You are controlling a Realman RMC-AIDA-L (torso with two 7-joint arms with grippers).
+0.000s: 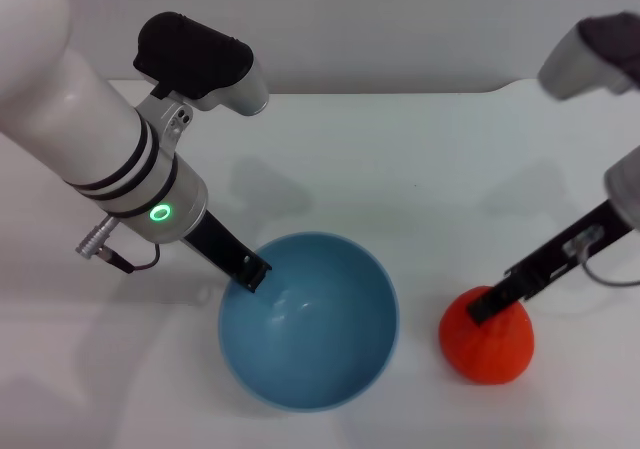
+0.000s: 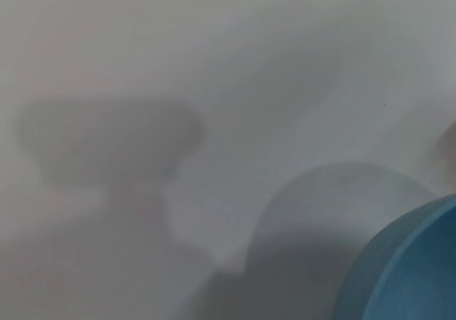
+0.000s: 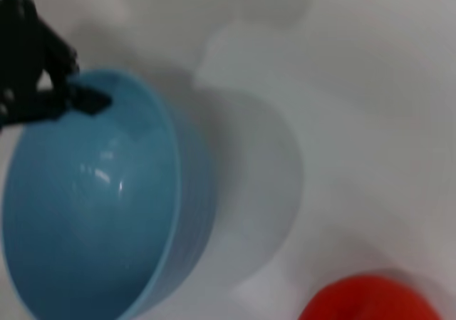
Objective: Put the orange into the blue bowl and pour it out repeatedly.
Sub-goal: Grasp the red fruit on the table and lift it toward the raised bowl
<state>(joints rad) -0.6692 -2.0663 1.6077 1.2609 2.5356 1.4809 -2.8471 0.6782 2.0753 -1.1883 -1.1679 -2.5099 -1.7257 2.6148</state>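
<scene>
The blue bowl (image 1: 310,324) stands upright and holds nothing, near the table's front centre. My left gripper (image 1: 252,272) is shut on its back left rim, with one black finger showing over the edge. The right wrist view shows the bowl (image 3: 92,206) with that left gripper (image 3: 80,100) on its rim. In the left wrist view only a piece of the bowl shows. The orange (image 1: 487,337) lies on the table to the right of the bowl, apart from it. My right gripper (image 1: 490,306) is part open above it. The orange's top (image 3: 370,302) also shows in the right wrist view.
A white table (image 1: 400,169) stretches back to a rounded far edge, with a grey wall behind it. A grey cable loops beside the right arm (image 1: 610,269). Bare table lies between the bowl and the orange.
</scene>
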